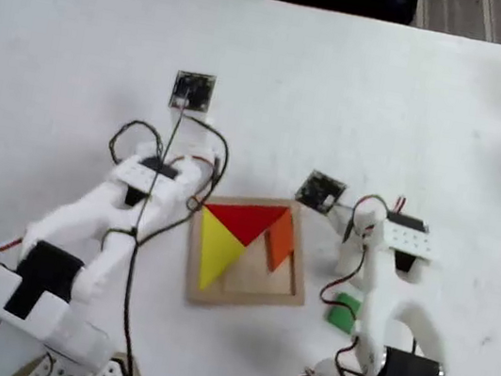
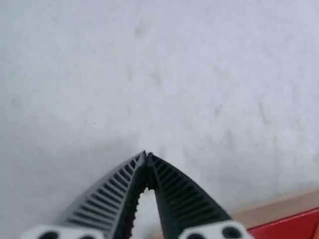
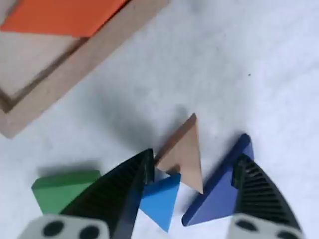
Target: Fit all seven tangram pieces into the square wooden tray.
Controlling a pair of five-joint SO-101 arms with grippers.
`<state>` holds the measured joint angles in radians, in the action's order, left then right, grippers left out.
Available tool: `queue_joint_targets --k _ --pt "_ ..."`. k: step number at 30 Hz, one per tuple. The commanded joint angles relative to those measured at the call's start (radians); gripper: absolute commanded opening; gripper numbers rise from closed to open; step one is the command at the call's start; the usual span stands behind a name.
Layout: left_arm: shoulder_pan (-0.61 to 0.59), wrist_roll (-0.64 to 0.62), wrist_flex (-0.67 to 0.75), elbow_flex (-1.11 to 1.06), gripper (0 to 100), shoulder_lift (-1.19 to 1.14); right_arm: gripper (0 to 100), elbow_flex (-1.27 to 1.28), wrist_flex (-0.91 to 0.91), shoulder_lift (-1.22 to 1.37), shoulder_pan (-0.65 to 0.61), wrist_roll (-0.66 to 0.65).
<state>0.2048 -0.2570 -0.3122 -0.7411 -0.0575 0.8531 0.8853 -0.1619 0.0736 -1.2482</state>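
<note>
right gripper (image 3: 193, 163) straddling tan triangle (image 3: 182, 149), tray (image 3: 89, 57) near

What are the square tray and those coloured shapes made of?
The tray looks like unpainted wood: its rim is pale tan and matt. The red piece, green piece and light blue triangle are probably wood too, painted in flat opaque colours with thick cut edges. The tan triangle looks left bare.

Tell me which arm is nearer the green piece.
Right. The right arm has its open jaws just beside the green piece, outside the tray; the left arm, jaws shut, sits beyond the tray's opposite side.
</note>
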Motion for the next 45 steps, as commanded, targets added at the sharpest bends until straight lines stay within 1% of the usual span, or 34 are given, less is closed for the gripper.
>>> queue_joint_targets --k 1,11,15,21,27,32,34,37,42,45 --pt "0.007 0.012 -0.006 0.005 2 0.013 24.7 -0.018 0.016 0.005 -0.031 0.011" --pt "0.007 0.012 -0.006 0.006 2 0.013 24.3 -0.018 0.016 0.007 -0.024 0.002" --pt "0.005 0.012 -0.006 0.005 2 0.013 24.5 -0.018 0.076 0.007 -0.001 -0.132" --pt "0.005 0.014 -0.006 0.005 2 0.013 24.5 -0.02 0.074 0.008 0.008 -0.164" --pt "0.005 0.014 -0.006 0.005 2 0.013 24.5 -0.015 0.076 0.008 0.008 -0.149" --pt "0.004 0.012 -0.006 0.002 2 0.013 24.5 -0.015 0.042 0.008 0.007 0.037" --pt "0.004 0.015 -0.008 0.0 2 0.013 24.5 -0.015 0.038 0.007 0.008 0.071" --pt "0.007 0.015 -0.046 0.008 2 0.013 24.5 -0.014 0.038 0.007 0.013 0.071" --pt "0.015 0.017 -0.046 0.011 2 0.012 24.5 -0.014 0.038 0.007 0.013 0.063" --pt "0.015 0.014 -0.046 0.011 2 0.012 24.5 -0.014 0.038 0.008 0.035 -0.037"
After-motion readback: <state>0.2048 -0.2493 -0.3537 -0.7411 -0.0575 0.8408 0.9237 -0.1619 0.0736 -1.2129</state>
